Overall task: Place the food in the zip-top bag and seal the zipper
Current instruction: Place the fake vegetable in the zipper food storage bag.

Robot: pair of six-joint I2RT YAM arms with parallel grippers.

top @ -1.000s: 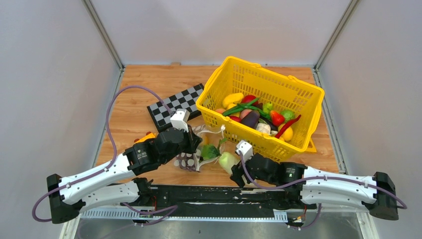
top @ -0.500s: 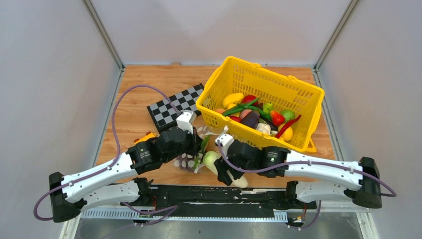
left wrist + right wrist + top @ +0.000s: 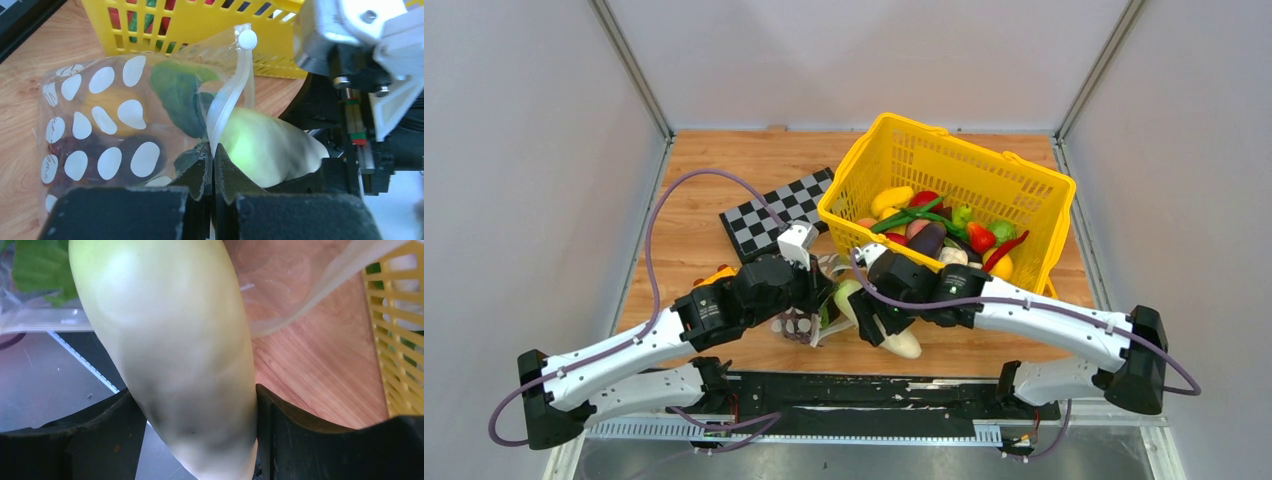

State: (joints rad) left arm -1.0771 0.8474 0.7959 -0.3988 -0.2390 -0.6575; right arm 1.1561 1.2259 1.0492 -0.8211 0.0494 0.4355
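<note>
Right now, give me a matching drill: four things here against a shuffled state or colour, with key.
1 left gripper
2 right gripper
3 basket
4 checkerboard

A black-and-white
B clamps the white vegetable
C yellow
D shut on the bag mouth

Pairs: 1-D, 2-B, 3-C, 4-A
</note>
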